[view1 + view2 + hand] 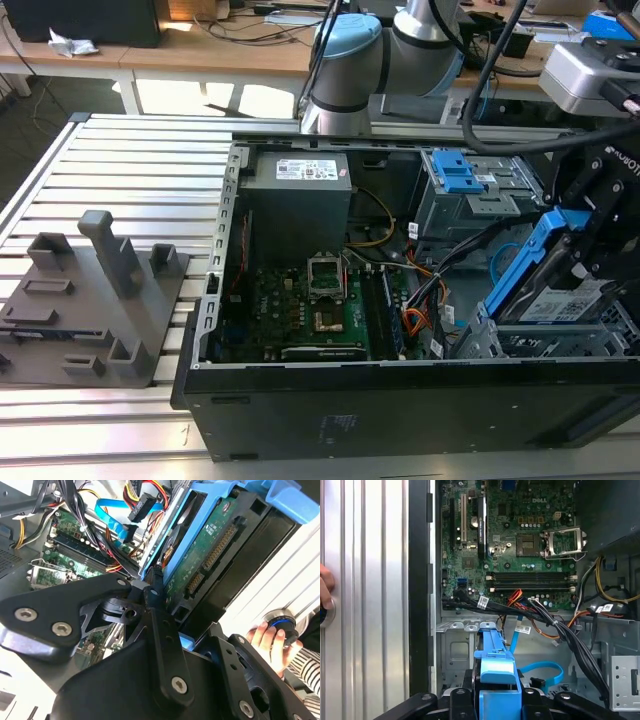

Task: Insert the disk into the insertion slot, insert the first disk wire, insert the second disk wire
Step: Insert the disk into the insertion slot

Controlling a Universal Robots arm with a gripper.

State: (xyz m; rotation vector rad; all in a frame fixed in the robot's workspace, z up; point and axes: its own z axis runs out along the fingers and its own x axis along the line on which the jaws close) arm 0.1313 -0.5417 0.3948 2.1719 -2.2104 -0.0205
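The disk (562, 285), a silver drive in a bright blue caddy, is tilted steeply at the exterior view's right. My gripper (588, 255) is shut on it. Its lower end is at the top of the insertion slot (545, 343), a grey perforated cage in the case's front right corner. In the second wrist view the disk's green circuit-board underside (210, 555) faces the camera, and a black finger (155, 587) presses the caddy's edge. In the first wrist view the blue caddy (495, 667) stands between the gripper's links. A loose blue flat cable (542, 672) and an orange-red wire bundle (517, 597) lie close by.
The open black computer case (400, 410) lies on a ribbed aluminium table. Inside are the motherboard (310, 300), the power supply (300, 205) and a grey bay with blue latches (465, 185). A grey fixture block (95, 300) sits at the exterior view's left. A person's hand (267, 637) holds a knob beside the case.
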